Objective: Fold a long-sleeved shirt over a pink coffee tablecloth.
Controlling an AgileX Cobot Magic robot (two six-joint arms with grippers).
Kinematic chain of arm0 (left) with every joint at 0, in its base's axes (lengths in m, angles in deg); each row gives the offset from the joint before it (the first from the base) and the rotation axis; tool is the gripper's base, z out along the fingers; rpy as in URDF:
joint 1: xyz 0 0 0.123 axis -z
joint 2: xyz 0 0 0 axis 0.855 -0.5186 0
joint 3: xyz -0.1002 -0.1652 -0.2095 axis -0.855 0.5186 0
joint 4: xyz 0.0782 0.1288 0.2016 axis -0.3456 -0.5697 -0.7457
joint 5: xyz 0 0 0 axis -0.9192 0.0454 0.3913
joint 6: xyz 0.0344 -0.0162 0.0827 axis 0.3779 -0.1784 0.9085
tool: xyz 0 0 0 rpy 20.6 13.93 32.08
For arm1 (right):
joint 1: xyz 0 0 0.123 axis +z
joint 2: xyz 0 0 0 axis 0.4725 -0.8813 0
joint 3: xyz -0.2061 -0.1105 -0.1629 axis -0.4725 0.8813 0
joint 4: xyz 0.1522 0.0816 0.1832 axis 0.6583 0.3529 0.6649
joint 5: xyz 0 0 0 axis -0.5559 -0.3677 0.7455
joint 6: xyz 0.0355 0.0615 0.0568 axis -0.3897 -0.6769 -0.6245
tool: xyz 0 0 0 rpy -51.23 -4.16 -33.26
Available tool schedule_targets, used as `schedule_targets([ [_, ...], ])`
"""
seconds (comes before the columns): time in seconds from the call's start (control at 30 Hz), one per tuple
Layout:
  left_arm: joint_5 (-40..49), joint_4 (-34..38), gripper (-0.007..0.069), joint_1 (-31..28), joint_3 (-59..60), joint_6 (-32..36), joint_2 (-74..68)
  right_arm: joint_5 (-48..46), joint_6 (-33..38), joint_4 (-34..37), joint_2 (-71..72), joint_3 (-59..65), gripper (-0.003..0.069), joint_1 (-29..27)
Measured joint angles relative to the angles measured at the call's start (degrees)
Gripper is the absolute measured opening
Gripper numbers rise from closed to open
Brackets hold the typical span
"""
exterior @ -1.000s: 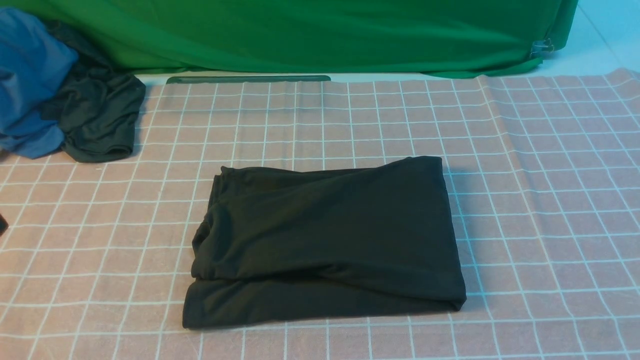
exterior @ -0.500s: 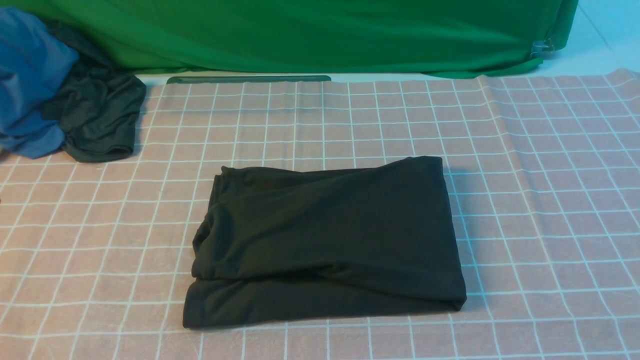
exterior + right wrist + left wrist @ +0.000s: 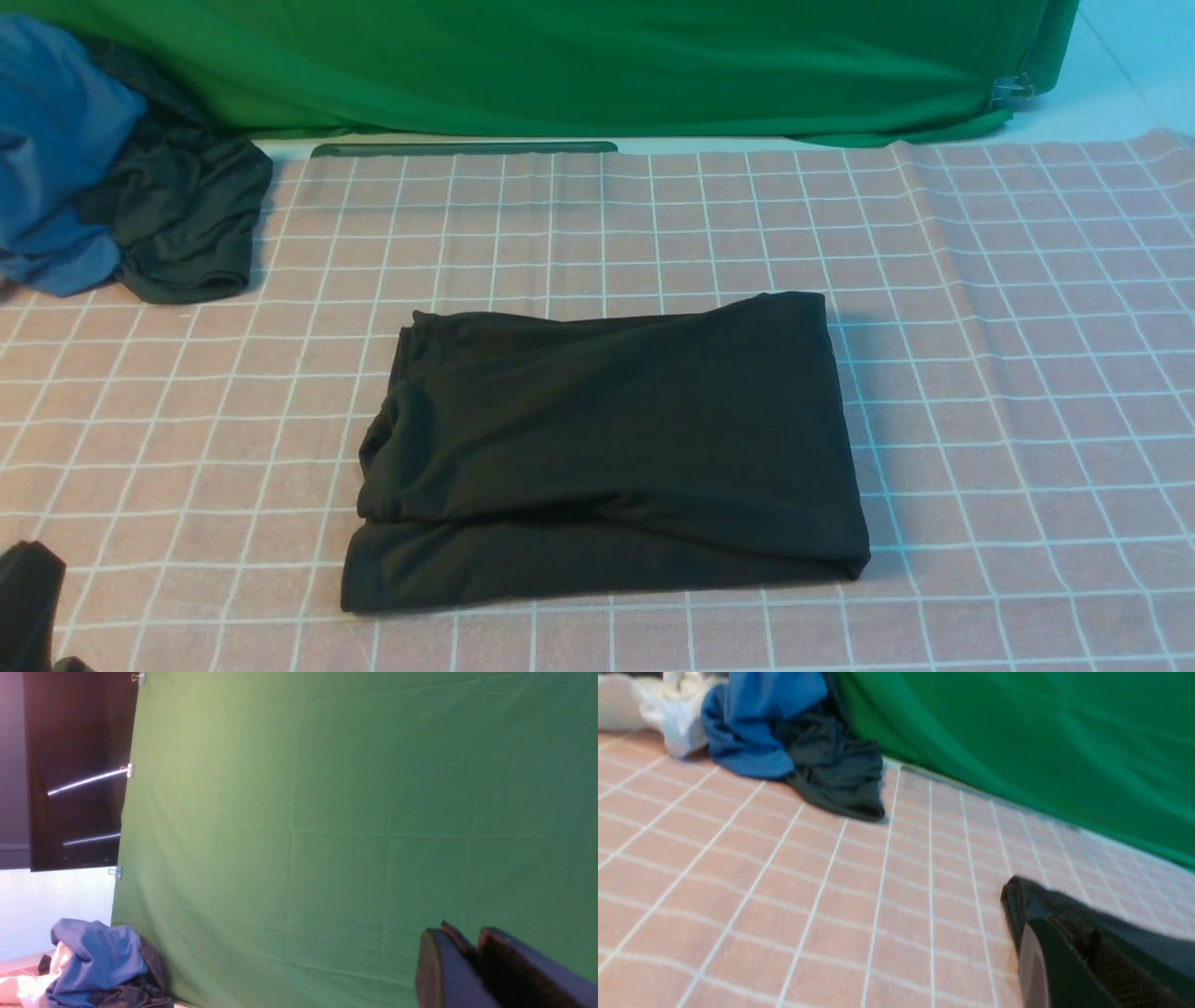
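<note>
Front view: shirt [image 3: 607,453] is lying folded mid-tablecloth [image 3: 1027,280], folding looking done; left gripper [image 3: 1057,933] clenched empty, right gripper [image 3: 460,961] jaws nearly together, state unclear.

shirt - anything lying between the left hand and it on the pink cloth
Nothing visible does. The left hand sits at the near left edge of the front view, and only bare pink tablecloth lies between it and the folded black shirt. The blue garment and dark grey garment lie far back left.
</note>
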Motion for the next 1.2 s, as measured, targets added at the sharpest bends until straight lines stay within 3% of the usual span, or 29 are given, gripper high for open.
schedule_targets([
  [1.03, 0.89, 0.9, 0.0013, 0.0, 0.0, 0.59, 0.06, -1.37, 0.7, 0.0, 0.6, 0.57, 0.0174, -0.08],
  [1.13, 0.89, 0.9, 0.0013, 0.0, 0.0, 0.59, 0.06, -2.78, 1.17, 0.0, 1.43, 2.72, 0.018, -1.58],
  [1.2, 0.89, 0.9, 0.0013, 0.0, 0.0, 0.59, 0.06, -3.44, 1.17, 0.0, 1.61, 7.18, 0.0183, -6.27],
])
